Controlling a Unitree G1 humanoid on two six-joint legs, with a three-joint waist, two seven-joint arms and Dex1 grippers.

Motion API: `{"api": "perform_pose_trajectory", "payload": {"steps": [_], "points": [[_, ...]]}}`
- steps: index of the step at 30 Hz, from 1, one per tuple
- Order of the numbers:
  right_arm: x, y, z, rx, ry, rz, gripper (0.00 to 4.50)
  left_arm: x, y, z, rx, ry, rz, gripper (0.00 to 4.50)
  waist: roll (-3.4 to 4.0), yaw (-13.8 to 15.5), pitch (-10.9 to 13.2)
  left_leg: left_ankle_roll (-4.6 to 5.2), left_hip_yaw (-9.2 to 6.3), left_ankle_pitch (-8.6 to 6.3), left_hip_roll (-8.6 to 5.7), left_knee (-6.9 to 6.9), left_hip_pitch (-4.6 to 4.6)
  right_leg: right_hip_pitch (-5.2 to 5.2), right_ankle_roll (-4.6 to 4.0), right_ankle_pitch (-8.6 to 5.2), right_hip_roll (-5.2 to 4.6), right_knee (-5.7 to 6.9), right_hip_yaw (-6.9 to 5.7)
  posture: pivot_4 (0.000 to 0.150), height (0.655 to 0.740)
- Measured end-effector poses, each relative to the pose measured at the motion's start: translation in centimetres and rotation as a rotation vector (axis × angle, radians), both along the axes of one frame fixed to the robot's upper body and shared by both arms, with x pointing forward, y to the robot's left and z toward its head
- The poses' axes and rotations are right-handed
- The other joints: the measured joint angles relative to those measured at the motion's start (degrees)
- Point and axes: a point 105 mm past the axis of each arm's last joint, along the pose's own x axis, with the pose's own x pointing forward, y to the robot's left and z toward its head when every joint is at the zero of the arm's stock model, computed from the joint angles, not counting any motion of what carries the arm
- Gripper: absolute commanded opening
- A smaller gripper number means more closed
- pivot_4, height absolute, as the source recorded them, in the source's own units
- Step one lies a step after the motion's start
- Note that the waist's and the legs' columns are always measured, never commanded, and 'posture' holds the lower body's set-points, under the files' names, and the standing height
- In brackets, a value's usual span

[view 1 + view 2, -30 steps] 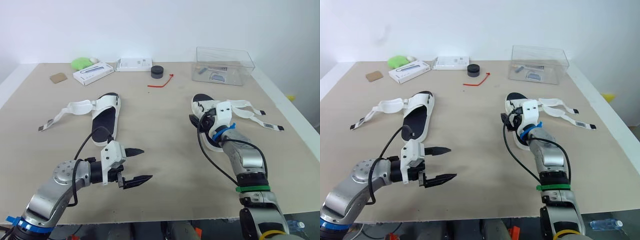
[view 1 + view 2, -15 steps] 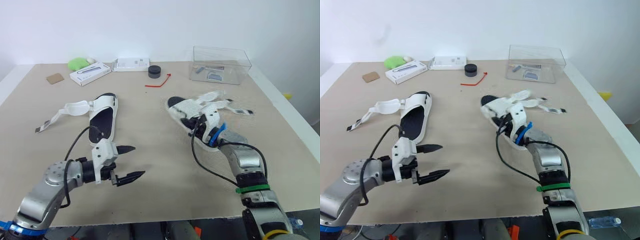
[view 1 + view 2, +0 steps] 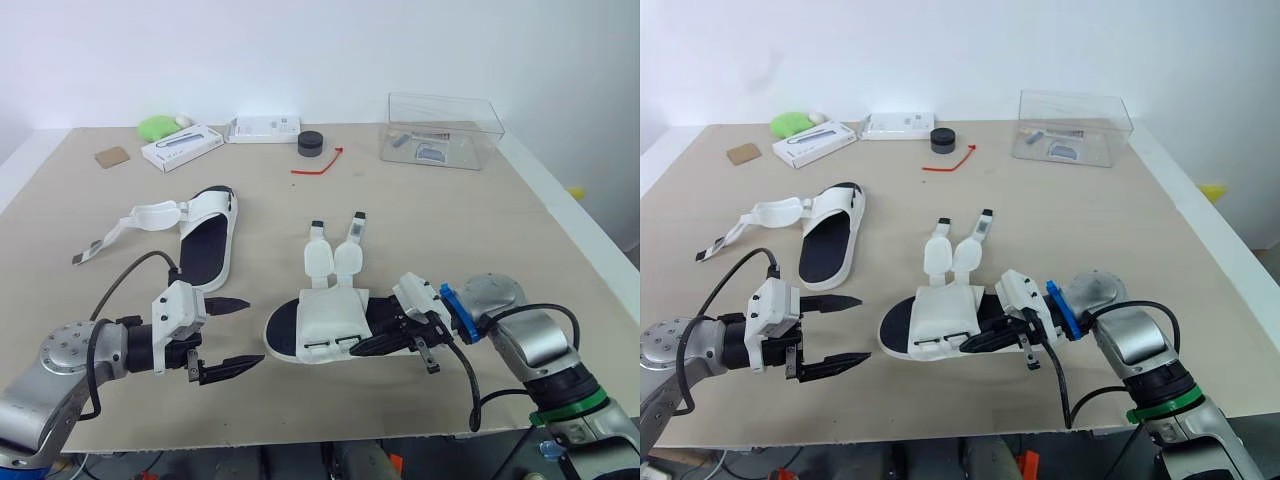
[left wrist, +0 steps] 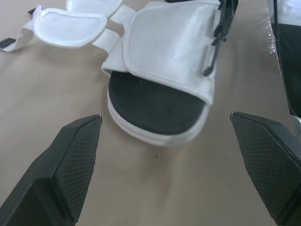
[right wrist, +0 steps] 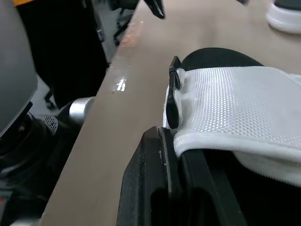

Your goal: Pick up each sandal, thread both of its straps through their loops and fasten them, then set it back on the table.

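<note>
Items inside the clear box (image 3: 470,125) are too small to identify.

The left arm (image 3: 60,365), at the lower left of the frame, is a silver-grey metal tube with a round joint cap. A black cable (image 3: 125,275) loops over it to a white block housing (image 3: 178,308). Its jaws are two black tapered fingers (image 4: 70,155) with cross-hatched pads. The right arm (image 3: 530,340), at the lower right, is also silver-grey and carries a blue clip (image 3: 455,310), a green band (image 3: 565,402) and its own black cable.
</note>
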Motion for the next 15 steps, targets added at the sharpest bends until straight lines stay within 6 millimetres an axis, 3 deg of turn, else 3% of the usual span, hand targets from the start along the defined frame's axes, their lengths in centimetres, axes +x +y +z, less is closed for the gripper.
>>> {"api": "perform_pose_trajectory", "payload": {"steps": [8, 15], "points": [[0.5, 0.7, -0.7, 0.024, -0.031, 0.011, 0.02, 0.0, -0.1, -0.2, 0.000, 0.018, 0.002, 4.50, 0.00, 0.0, 0.0, -0.01, 0.01, -0.01, -0.04, -0.01, -0.05, -0.01, -0.06, -0.06, -0.09, 0.00, 0.00, 0.150, 0.7400], [2.1, 1.2, -1.6, 0.000, -0.070, 0.021, 0.02, 0.6, -0.2, -0.3, -0.006, 0.021, 0.006, 4.50, 0.00, 0.0, 0.0, -0.01, 0.02, -0.01, -0.02, 0.00, 0.00, -0.01, -0.07, 0.00, -0.02, 0.02, 0.01, 0.150, 0.7400]]}}
